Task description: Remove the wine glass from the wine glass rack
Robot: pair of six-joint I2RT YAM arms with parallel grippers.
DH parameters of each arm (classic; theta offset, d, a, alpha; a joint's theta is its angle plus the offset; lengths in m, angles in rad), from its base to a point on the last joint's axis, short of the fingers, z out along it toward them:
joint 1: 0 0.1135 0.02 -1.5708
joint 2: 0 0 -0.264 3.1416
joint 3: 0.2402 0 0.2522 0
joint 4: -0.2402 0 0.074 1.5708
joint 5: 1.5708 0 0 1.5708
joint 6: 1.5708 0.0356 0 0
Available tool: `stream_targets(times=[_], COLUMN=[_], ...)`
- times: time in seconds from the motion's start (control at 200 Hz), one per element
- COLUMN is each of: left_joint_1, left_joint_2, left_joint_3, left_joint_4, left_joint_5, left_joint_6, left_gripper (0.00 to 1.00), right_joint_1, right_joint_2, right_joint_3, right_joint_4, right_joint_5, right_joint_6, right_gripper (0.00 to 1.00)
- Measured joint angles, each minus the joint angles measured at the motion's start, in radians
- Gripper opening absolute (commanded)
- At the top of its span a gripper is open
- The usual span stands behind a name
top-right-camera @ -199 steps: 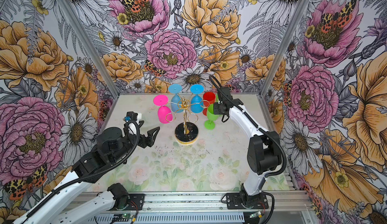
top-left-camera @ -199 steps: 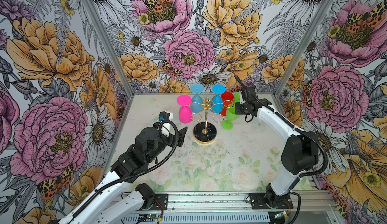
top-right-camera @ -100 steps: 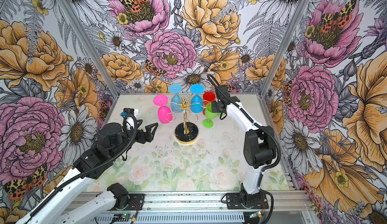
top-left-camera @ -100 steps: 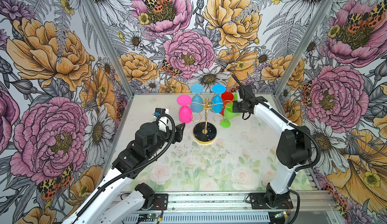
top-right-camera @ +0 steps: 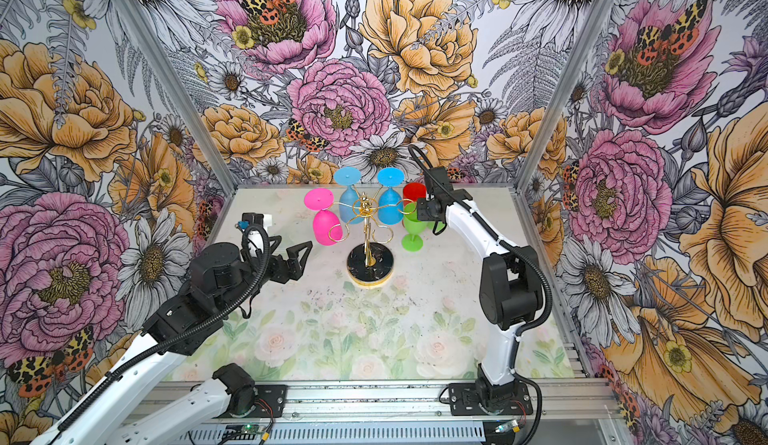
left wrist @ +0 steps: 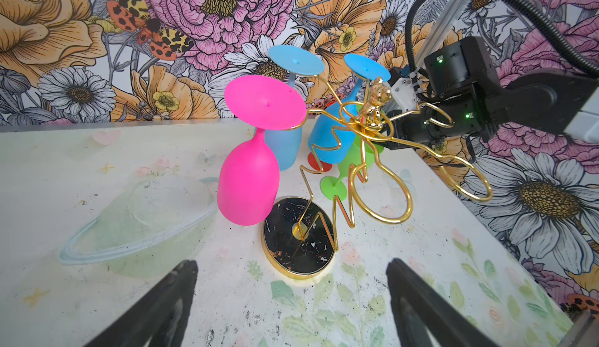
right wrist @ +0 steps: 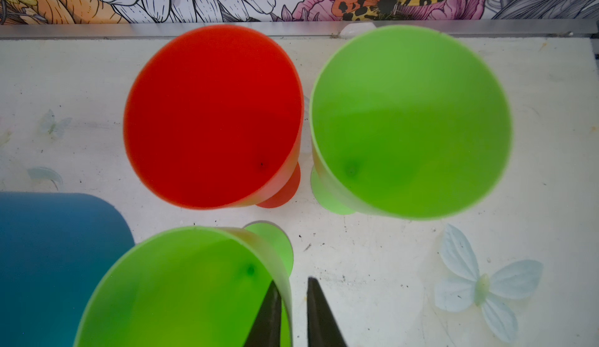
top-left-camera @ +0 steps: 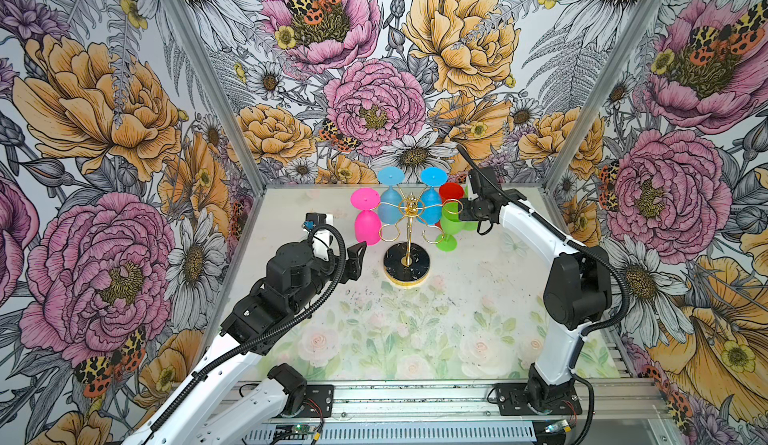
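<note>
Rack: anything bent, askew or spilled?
No spills or breakage. On the rack, the post zigzags from hub to base in the left wrist view, yet looks nearly straight in a top view, so it may be a camera effect. Dark specks dot the table.

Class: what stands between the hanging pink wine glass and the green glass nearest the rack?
The wine glass rack: its gold wire post and looped arms stand between them, seen in both top views.

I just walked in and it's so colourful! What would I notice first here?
Probably the thin gold wire wine glass rack on its round black base, toward the back, where a bright pink plastic wine glass and two blue plastic wine glasses hang upside down. Beside it, a red plastic wine glass and two green plastic wine glasses stand upright. Giant flower wallpaper surrounds everything.
</note>
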State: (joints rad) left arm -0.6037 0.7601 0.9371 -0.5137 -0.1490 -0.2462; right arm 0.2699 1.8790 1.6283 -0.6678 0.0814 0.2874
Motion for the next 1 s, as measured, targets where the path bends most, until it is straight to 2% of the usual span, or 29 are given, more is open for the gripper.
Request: stream_targets(times=[0.285, 0.57, 0.781, 1.001], left_joint_1=[0.0, 0.03, 0.117, 0.247], left_joint_2=[0.005, 0.043, 0.097, 0.155], left_joint_3=[0.0, 0.022, 0.077, 0.141], left_joint_4=[0.0, -0.014, -0.019, -0.023], left_joint_5=[-0.023, -0.029, 0.024, 0.166], left_joint_6=[-0.002, -0.01, -0.047, -0.118], left_gripper=[0.92, 0.91, 0.86, 0.8], right_joint_1=[0.0, 0.0, -0.012, -0.035], right_joint_2=[0.0, -0.073, -0.199, -0.327], right_joint_3=[0.0, -0.02, -0.092, -0.203], right_joint_4=[-0.001, -0.001, 0.0, -0.002], right_joint_5=[-0.021, -0.041, -0.085, -0.143], right_joint_6=[0.012, 0.023, 0.033, 0.037], right_gripper=[0.33, 0.55, 0.71, 0.76])
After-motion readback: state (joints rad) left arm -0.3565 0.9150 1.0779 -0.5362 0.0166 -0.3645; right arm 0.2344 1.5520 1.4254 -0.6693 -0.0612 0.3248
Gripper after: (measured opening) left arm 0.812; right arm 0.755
